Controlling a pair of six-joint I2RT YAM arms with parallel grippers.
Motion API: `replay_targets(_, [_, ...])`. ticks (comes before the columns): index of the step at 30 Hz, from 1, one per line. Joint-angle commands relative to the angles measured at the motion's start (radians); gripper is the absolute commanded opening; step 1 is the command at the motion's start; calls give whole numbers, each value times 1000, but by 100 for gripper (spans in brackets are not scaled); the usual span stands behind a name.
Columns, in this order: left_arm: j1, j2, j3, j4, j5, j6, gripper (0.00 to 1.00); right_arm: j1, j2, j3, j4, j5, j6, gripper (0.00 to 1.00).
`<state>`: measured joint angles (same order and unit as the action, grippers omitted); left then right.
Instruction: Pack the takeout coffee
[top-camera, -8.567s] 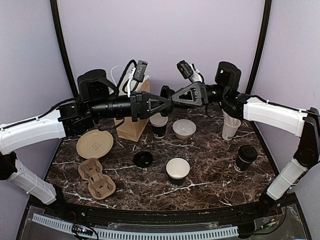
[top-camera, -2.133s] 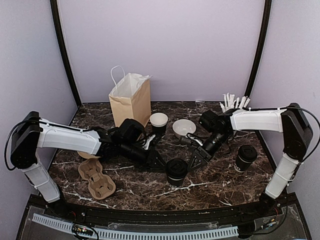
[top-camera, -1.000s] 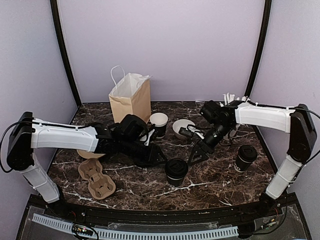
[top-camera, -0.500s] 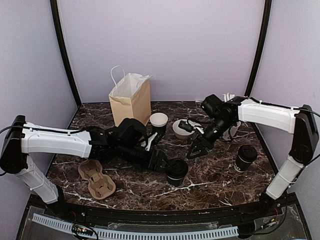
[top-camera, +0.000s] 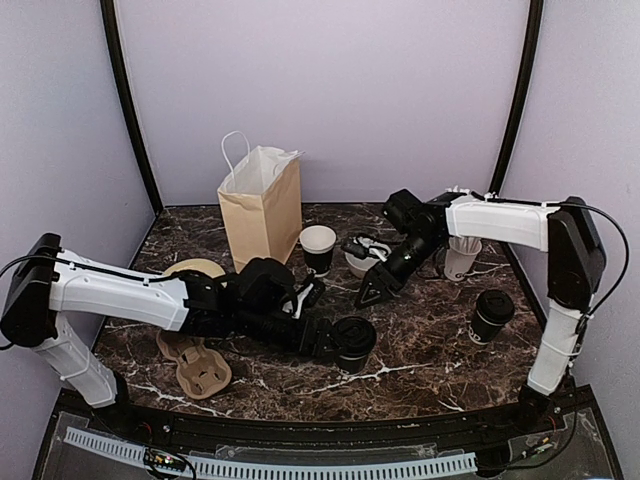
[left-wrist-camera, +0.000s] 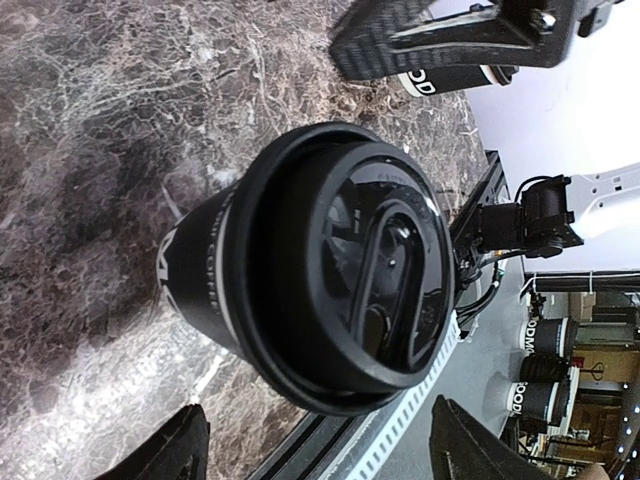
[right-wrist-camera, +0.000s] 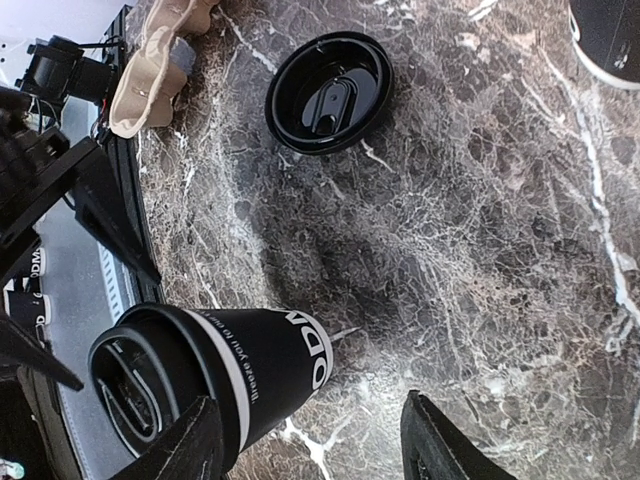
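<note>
Apparently nothing packed yet: lidded cup (top-camera: 352, 340) upright on table (top-camera: 420, 370), front-right of bag (top-camera: 262, 205), just before left gripper (left-wrist-camera: 325, 445), jaws wide; right gripper (right-wrist-camera: 310, 445) jaws wide, empty. Beside bag, lidless cup (top-camera: 318, 245): lidding, bagging remaining.

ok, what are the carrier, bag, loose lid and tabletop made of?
carrier: moulded paper pulp by the look, matte tan, soft rounded wells.
bag: kraft paper, matte brown, creased, white inside.
loose lid: probably thin plastic; glossy black with highlights.
tabletop: dark marble look, white veins, slight sheen; real stone or printed laminate, cannot tell.
</note>
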<state>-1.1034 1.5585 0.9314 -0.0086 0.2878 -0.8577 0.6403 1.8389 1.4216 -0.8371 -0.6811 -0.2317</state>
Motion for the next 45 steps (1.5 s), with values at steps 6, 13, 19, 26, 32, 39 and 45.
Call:
replay_targets(6, [-3,24,-3,51,32,-5,76,-7,32,29,-15,-95,-7,64])
replay_targets(13, [-3,60,3,22,40,17,74,-4,48,10,-32,-123,-31,65])
replay_targets(19, [1,85,8,-32,17,19,73,-2,68,-14,-22,-107,-30,65])
replay_targets(26, [34,113,3,-80,29,-9,72,13,89,-36,-13,-76,-33,63])
replay_targets(32, [74,161,-5,-107,69,-43,69,22,91,-62,0,-46,-38,63])
replay_targets(39, [105,252,-98,-154,84,-57,65,29,89,-78,15,-9,-30,63])
replay_targets(45, [103,233,-52,-140,81,-17,64,27,86,-56,5,2,-28,62])
